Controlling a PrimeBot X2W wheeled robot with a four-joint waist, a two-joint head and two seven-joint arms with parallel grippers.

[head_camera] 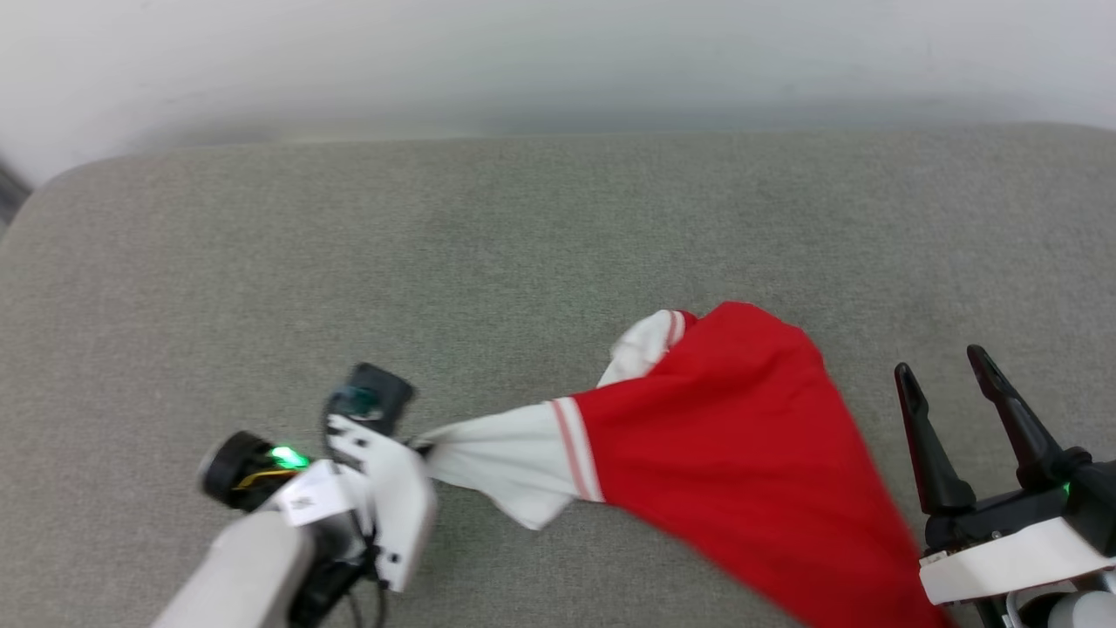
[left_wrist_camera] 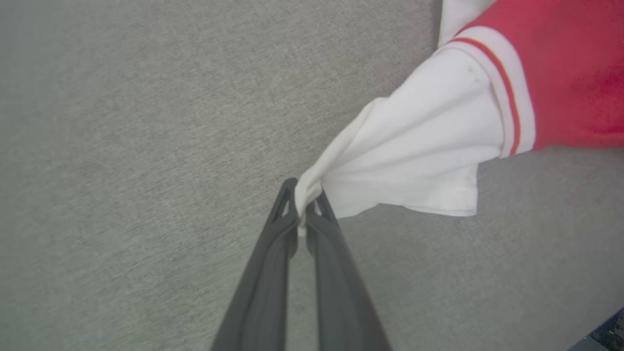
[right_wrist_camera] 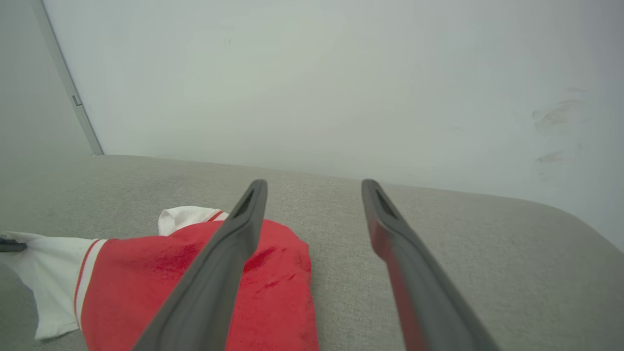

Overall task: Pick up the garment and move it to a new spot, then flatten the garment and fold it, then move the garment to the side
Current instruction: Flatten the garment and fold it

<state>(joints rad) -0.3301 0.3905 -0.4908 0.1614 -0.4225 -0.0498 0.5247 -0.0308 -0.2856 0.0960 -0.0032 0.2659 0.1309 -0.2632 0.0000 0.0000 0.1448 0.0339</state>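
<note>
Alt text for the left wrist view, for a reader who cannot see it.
The left gripper, shut, pinches the garment by the edge of its white sleeve, the cloth drawn to a point. Its red body and striped trim run off the upper right over a grey surface.

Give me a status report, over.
Left hand shut on the shirt by its white sleeve. Right hand open, beside it, holding nothing. Shirt bunched on grey cushion; nothing blocking.

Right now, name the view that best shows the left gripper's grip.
Left wrist view: the left gripper is shut on the garment's white sleeve, close up. In the head view its wrist mostly hides the fingers. The right wrist view catches one dark fingertip at its left edge.
</note>
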